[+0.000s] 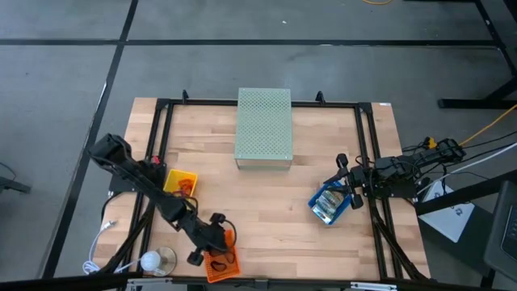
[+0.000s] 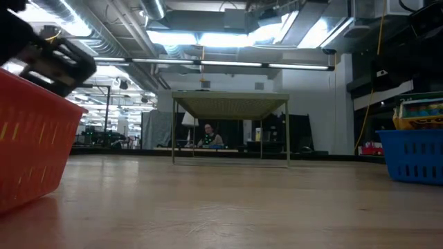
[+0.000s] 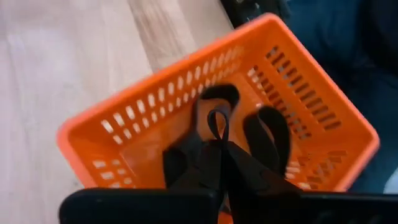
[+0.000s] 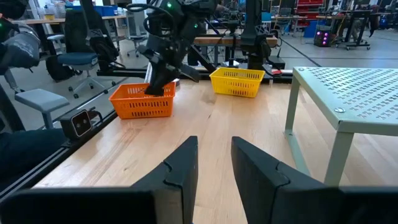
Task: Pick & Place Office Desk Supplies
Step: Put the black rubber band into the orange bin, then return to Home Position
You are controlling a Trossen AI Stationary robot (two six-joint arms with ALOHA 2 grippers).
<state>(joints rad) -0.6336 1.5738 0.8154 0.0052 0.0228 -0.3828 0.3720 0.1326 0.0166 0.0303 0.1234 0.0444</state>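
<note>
Wooden tabletop bears the orange tray, over which the left gripper is clamped on a black loop piece, best released low inside; the right gripper's fingers are held apart.

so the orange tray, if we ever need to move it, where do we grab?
Grip the orange tray by its rim, from above, one jaw inside and one outside a slotted wall. The walls are thin, upright and open-topped. Choose a side away from the black loop pieces lying inside.
</note>
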